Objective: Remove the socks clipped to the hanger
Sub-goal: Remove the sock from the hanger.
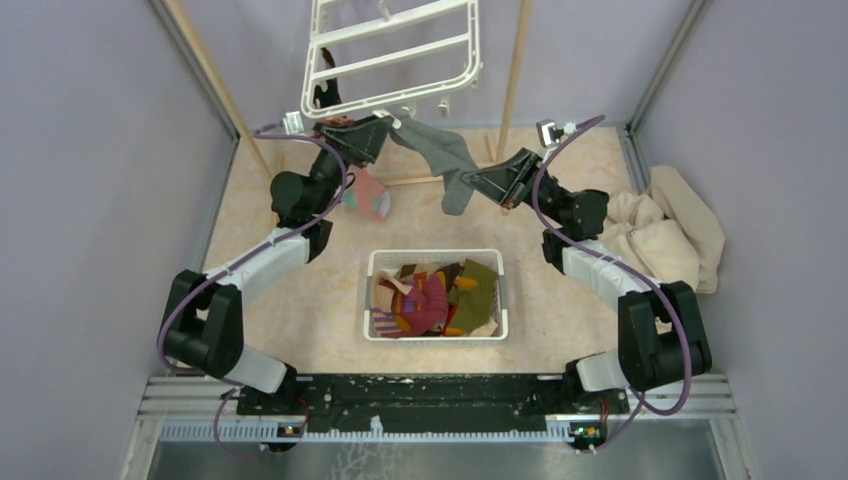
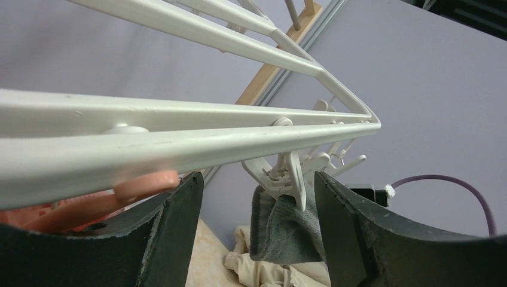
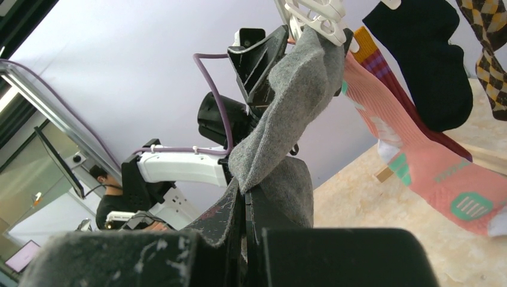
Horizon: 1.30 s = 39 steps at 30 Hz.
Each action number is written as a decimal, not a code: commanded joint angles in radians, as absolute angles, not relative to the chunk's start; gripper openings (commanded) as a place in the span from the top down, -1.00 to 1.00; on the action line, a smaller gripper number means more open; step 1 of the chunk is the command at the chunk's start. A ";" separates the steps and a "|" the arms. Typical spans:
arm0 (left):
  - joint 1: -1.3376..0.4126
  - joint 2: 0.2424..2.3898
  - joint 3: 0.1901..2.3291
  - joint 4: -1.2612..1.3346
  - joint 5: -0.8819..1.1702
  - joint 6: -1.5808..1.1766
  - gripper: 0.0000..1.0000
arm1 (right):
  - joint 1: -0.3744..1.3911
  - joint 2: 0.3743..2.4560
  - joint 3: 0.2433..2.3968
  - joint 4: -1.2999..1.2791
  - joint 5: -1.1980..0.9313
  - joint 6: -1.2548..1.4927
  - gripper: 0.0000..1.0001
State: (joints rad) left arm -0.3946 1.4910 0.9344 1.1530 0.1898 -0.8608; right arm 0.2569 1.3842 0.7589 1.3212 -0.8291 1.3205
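Note:
The white hanger (image 1: 392,52) hangs at the back. A grey sock (image 1: 440,150) dangles from one clip (image 2: 288,174) on its near rim. My left gripper (image 1: 390,128) is open just under the rim, and its fingers (image 2: 353,233) stand either side of that clip and the sock's top (image 2: 287,224). My right gripper (image 1: 472,182) is shut on the grey sock's lower end (image 3: 287,107), pinching the fabric at its tips (image 3: 245,192). A pink sock with mint patches (image 3: 430,161), a black sock (image 3: 424,60) and a brown argyle sock (image 3: 491,48) also hang from the hanger.
A white slotted basket (image 1: 372,300) with several coloured socks sits mid-table. A beige cloth heap (image 1: 665,235) lies at the right. Wooden poles (image 1: 515,70) stand behind the hanger, and purple walls close in both sides.

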 commanded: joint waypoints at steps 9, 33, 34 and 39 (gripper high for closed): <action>-0.382 1.506 0.959 1.258 0.095 -0.917 -0.25 | 0.250 1.386 0.761 1.398 -0.834 1.324 1.00; -0.378 1.541 0.989 1.295 0.133 -0.960 0.34 | 0.250 1.405 0.752 1.436 -0.831 1.344 1.00; -0.378 1.541 0.991 1.294 0.136 -0.959 0.41 | 0.251 1.406 0.751 1.442 -0.831 1.346 1.00; -0.377 1.536 1.004 1.267 0.152 -0.950 0.67 | 0.251 1.408 0.747 1.448 -0.830 1.349 1.00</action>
